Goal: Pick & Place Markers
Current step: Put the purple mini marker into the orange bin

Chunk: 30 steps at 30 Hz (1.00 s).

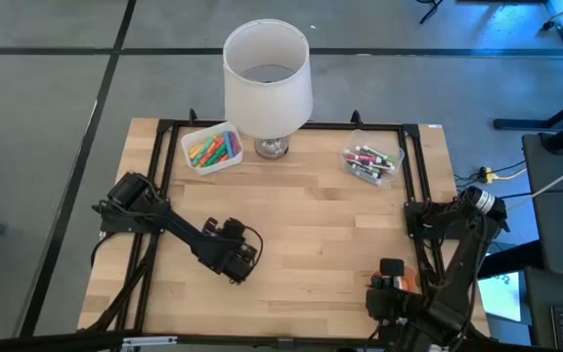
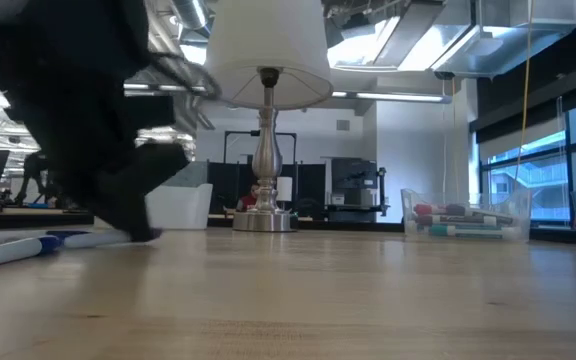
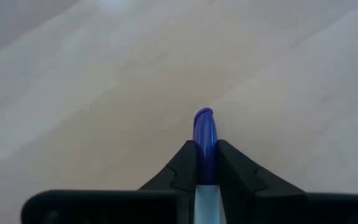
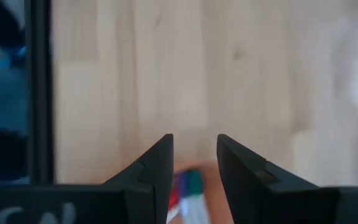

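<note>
Blue and white, a marker (image 3: 204,140) sits pinched between the left jaws (image 3: 205,163), its blue cap poking out just past the fingertips and its white barrel running back between them. In the high view these left jaws (image 1: 235,256) hang low over the near-left part of the pale wooden worktop (image 1: 311,225). The low view shows a blue-and-white marker (image 2: 28,247) lying flat on the wood at the left, right under the dark arm.

At the far left of the worktop a white tray (image 1: 212,149) holds a heap of orange, yellow and green markers (image 1: 213,150). At the far right a clear tray (image 1: 371,162) holds more markers (image 1: 367,162) with red, green and white showing; the low view shows this clear tray (image 2: 465,219) with its pens stacked on their sides. Between the two trays stands a lamp (image 1: 268,83) with a white shade and a silver base.

The right jaws (image 4: 194,163) stand parted with a gap between the fingers, at the near-right corner of the worktop (image 1: 391,293). Just behind their tips, in the right wrist view, a few red, blue and green marker ends (image 4: 185,186) show, blurred, below the gap and not gripped.
</note>
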Each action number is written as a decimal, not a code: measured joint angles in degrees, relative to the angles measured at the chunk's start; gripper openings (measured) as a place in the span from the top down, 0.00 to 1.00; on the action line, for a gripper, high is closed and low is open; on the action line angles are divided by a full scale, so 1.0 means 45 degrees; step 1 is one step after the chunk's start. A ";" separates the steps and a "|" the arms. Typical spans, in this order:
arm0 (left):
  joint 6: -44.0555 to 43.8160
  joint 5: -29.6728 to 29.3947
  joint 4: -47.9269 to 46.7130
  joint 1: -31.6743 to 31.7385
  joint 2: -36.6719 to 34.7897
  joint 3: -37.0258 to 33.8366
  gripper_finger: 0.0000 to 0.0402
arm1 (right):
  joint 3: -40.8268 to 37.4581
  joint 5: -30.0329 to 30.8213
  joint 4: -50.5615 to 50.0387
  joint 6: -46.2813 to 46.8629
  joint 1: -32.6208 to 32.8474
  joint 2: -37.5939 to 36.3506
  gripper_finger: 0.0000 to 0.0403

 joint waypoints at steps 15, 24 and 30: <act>0.9494 -0.0969 1.3437 0.0238 0.0004 0.0013 0.89 | -0.3828 0.4631 0.8656 -0.0273 -0.2498 0.0491 0.69; 1.3290 -0.1621 1.7885 -0.0370 0.0004 0.0013 0.88 | -0.5517 0.4251 1.4342 -0.4401 -0.3806 0.0462 0.69; 1.3395 -0.2565 1.8183 -0.0612 -0.0016 0.0018 0.88 | -0.6516 0.4882 1.9484 -0.5926 -0.4135 0.0432 0.69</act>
